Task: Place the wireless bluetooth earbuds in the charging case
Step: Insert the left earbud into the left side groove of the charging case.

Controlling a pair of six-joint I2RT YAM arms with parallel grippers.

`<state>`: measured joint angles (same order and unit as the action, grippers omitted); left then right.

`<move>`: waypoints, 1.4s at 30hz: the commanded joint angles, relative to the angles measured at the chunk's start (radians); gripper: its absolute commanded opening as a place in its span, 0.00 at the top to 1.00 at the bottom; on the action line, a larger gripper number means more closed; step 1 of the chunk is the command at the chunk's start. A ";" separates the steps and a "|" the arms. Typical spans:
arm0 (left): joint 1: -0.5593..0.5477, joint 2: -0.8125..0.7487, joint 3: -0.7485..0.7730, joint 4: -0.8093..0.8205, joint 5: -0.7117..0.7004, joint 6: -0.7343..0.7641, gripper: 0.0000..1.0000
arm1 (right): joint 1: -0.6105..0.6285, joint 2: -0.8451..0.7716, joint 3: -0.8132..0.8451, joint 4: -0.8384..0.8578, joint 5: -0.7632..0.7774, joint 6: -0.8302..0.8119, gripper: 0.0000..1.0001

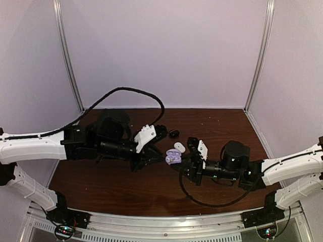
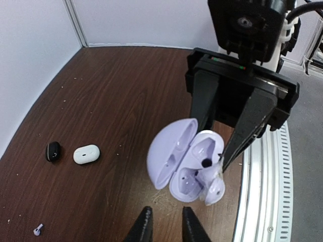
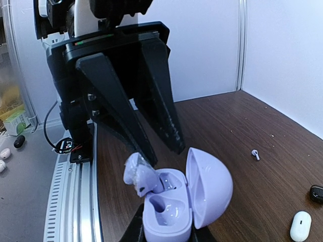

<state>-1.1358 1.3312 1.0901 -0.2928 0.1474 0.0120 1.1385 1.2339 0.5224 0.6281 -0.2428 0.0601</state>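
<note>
Left arm (image 1: 30, 143), right arm (image 1: 292, 164): white shell links, black motor joints.
Gripper fingers (image 3: 116, 96): black, long, wedge-shaped, tapering to tips.
Wrist mounts (image 1: 145, 136): white plastic.
Cable (image 1: 121, 89): black, looping.
Bases (image 1: 63, 217): black.

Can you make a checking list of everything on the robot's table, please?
Surface: brown wooden table, pale crumbs scattered.
Job's things: open lavender plastic charging case; lavender earbud sticking out of its pocket; tiny pale stemmed earbud loose on table.
Clutter: white pebble-shaped case, small glossy black pebble.
Grippers: right gripper shut on the lavender case; left gripper open, empty.
Cables: black cable looping over left arm; second black cable sagging under right arm.
Surroundings: white panel walls, metal front rail.
</note>
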 commanded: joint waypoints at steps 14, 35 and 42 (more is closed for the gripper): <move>-0.029 -0.077 -0.064 0.228 -0.034 -0.073 0.85 | 0.004 0.018 0.030 0.031 0.177 0.124 1.00; -0.033 0.026 0.009 0.194 -0.132 -0.105 0.93 | 0.009 0.020 0.025 0.056 0.057 0.096 1.00; -0.031 0.034 0.008 0.191 -0.130 -0.101 0.93 | 0.010 -0.007 0.000 0.097 0.011 0.093 1.00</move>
<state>-1.1671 1.3491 1.0737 -0.1364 0.0334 -0.0814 1.1393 1.2617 0.5346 0.6552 -0.1581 0.1623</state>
